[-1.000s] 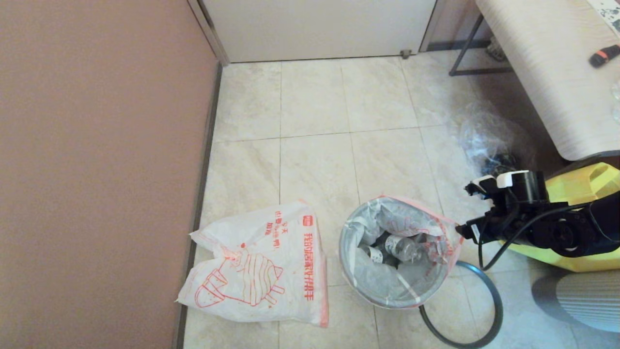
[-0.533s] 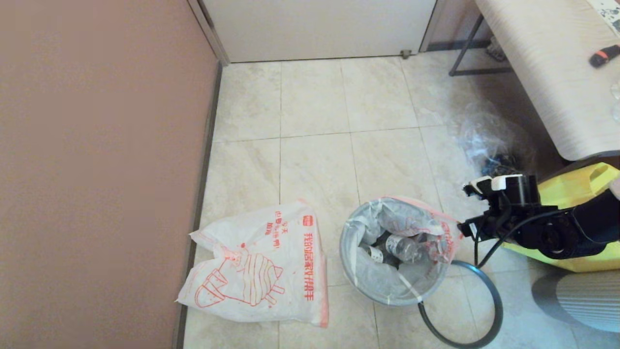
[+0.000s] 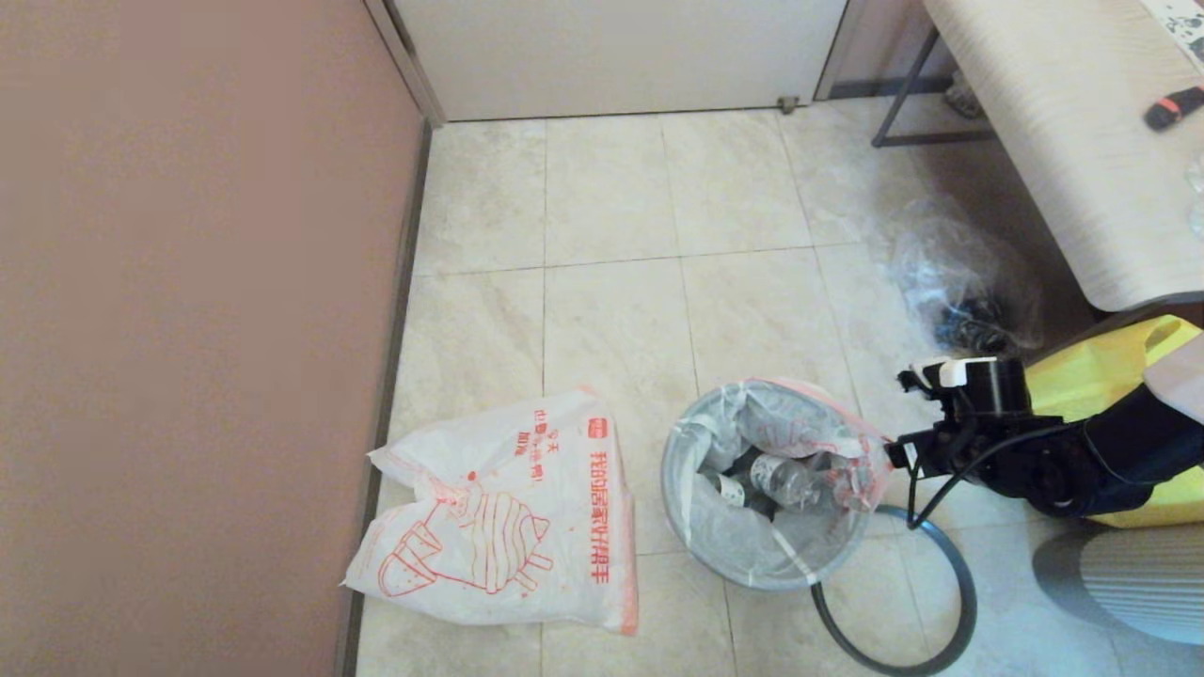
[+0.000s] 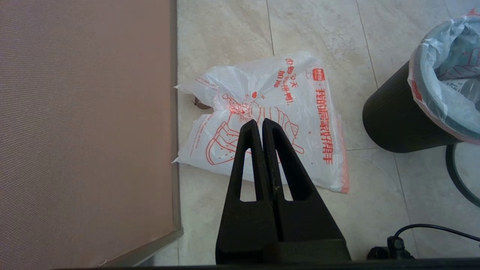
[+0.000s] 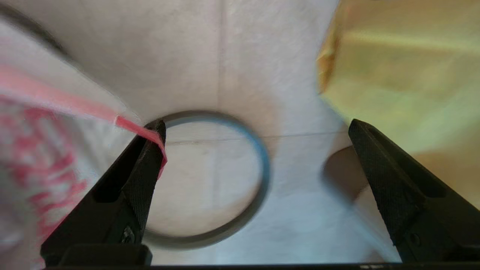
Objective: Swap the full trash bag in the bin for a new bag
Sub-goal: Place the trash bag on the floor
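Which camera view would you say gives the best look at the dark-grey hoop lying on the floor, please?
The head view: the hoop shows nearly whole on the floor beside the bin, only part of it hidden behind the bin. The right wrist view shows it blurred between the open fingers; the left wrist view catches only an arc at the frame edge.

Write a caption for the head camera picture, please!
Right pincer open beside the full trash bag in the bin; new bag flat on the floor.

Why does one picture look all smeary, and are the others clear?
The right wrist view is smeared: the orange bag edge, the hoop on the floor and the yellow tote all look streaky behind the open right gripper. The head view is sharp, with the printed bag easy to read. The left wrist view is sharp too.
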